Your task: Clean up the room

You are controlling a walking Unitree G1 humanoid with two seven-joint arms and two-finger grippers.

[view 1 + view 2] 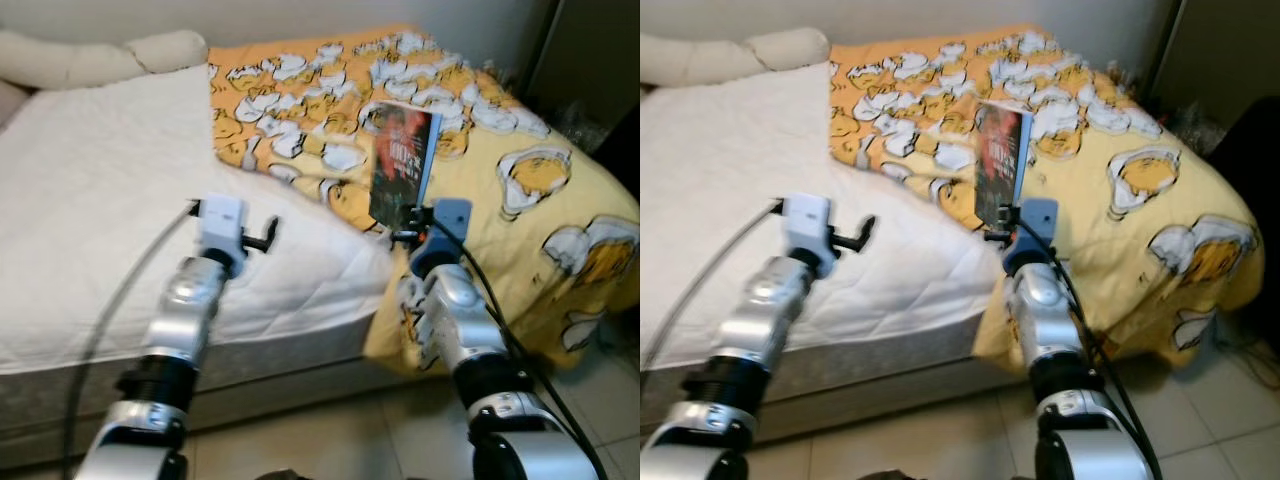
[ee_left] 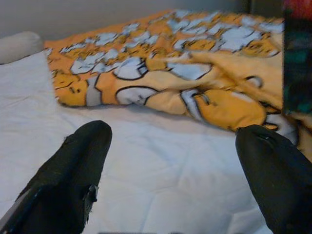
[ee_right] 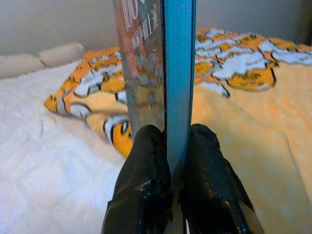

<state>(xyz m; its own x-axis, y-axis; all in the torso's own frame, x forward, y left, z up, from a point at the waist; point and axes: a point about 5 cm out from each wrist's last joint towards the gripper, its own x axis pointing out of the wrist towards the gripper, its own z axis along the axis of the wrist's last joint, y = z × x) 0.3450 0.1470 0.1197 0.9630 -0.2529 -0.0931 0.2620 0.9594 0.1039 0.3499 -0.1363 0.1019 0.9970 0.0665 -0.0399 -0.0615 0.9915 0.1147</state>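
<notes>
Right gripper point(image 3: 168, 146) fingers pinch book point(image 1: 402, 165) bottom edge; book upright, long axis vertical. Left gripper point(image 2: 170, 161) fingers spread.

Book point(image 3: 163, 73): top cut off by the frame edge above the right gripper point(image 3: 176, 146); cover lettering only partly legible (glare and blur). Its lower edge is hidden between the fingers point(image 3: 146, 165). Beyond the left gripper point(image 2: 170, 161), the same book appears as a blurred strip, cropped at the frame edge.
</notes>
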